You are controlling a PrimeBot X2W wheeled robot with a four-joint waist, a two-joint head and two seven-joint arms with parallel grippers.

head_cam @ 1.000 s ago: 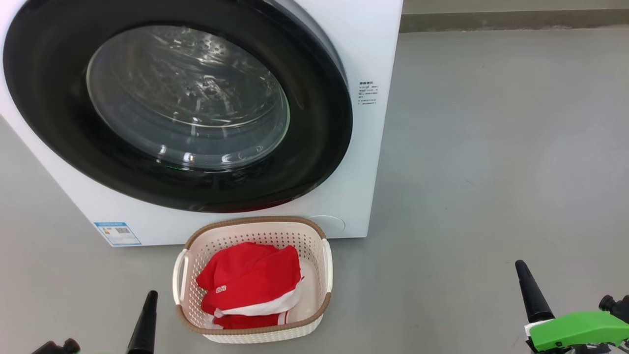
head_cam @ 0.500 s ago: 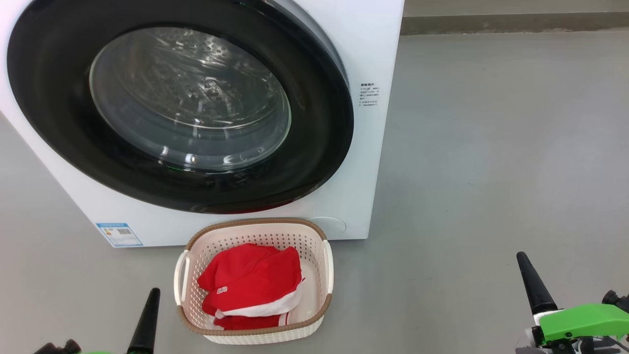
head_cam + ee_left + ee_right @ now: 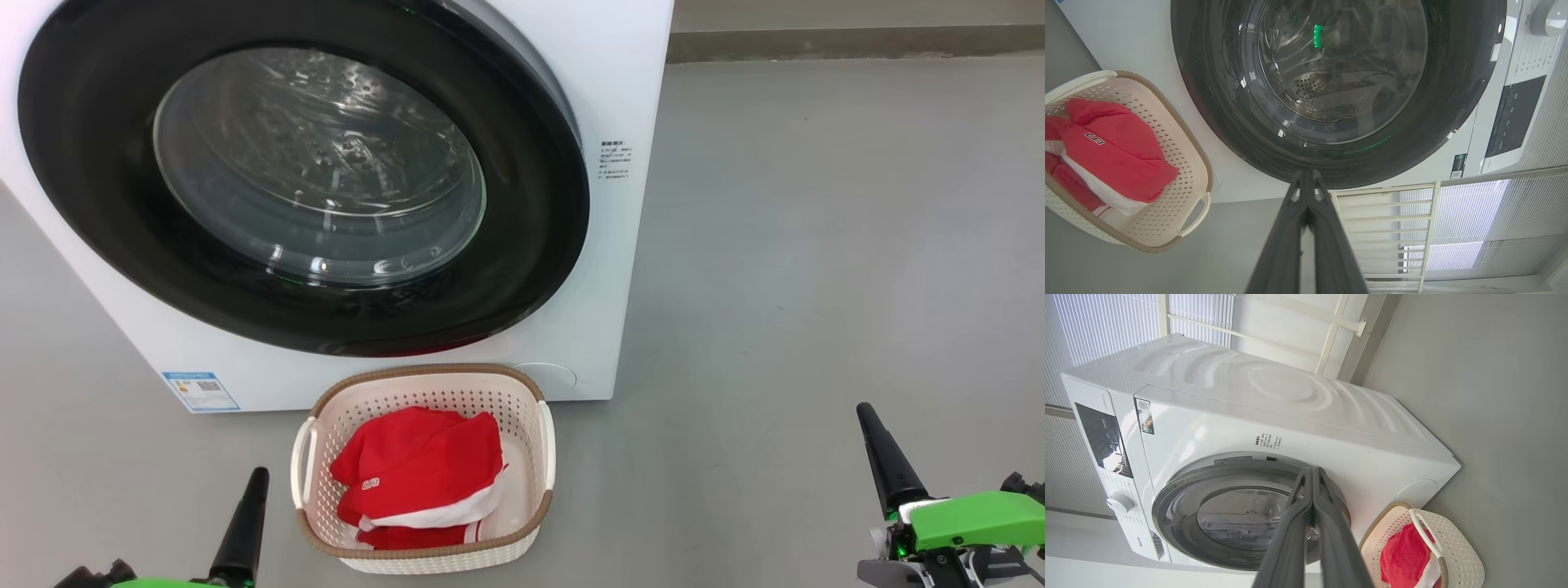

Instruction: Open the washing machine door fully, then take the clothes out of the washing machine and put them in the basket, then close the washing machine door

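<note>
- Nearest you, the left end effector [image 3: 256, 480] is hanging clenched and carrying nothing. Its fingers are pressing together and pointing toward the far side, just left of the near corner of the basket [image 3: 424, 558].
- The right end effector [image 3: 866, 416] is likewise staying clenched and empty, well apart to the right over bare floor [image 3: 816, 245], and is also pointing far.
- The basket is standing upright on the floor between the two, its mouth facing up. Its long axis seems to be running left to right, with the handles [image 3: 546, 445] at the two ends, roughly parallel to the machine's front.
- The clothes [image 3: 416, 457] are lying inside the basket as one folded red bundle stretching left to right. The white band [image 3: 433, 513] is running along the near edge and the logo [image 3: 369, 483] is facing up. The unloading step is looking done to me.
- Just beyond, the washing machine door [image 3: 531, 212] is sitting flush against the washing machine [image 3: 624, 82], and its glass window [image 3: 318, 163] is facing the near side, toward you.
- Through that window the steel drum [image 3: 1306, 87] is showing no fabric, as far as the reflections are letting you tell.
- Judging from this, opening, emptying and closing are all looking finished. You are left only with confirming the latch, which the views are not showing.
</note>
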